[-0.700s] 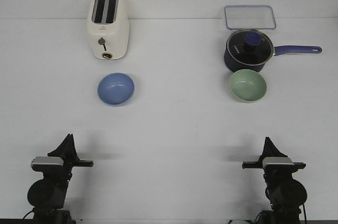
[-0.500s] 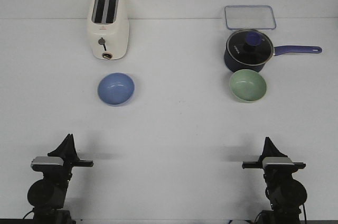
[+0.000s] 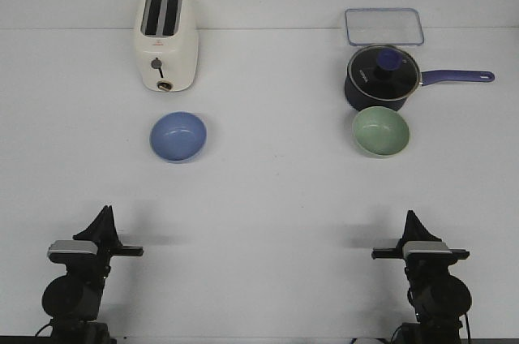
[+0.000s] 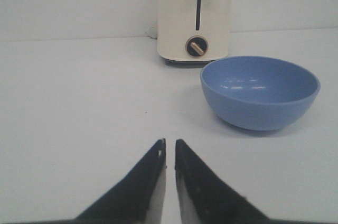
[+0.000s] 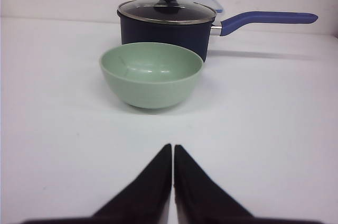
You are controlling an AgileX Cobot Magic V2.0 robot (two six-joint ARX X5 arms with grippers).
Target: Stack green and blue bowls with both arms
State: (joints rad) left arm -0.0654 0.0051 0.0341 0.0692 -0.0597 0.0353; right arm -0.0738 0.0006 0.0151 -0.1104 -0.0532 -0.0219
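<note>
The periwinkle blue bowl (image 3: 178, 136) sits upright on the white table at centre left; it also shows in the left wrist view (image 4: 260, 92). The sage green bowl (image 3: 380, 131) sits upright at centre right, just in front of the saucepan; it also shows in the right wrist view (image 5: 151, 74). My left gripper (image 3: 104, 216) rests near the front left edge, shut and empty (image 4: 169, 142), well short of the blue bowl. My right gripper (image 3: 411, 219) rests near the front right edge, shut and empty (image 5: 172, 147), well short of the green bowl.
A cream toaster (image 3: 165, 39) stands behind the blue bowl. A dark blue lidded saucepan (image 3: 381, 76) with its long handle (image 3: 456, 77) pointing right stands right behind the green bowl. A clear rectangular container (image 3: 383, 26) lies at the back right.
</note>
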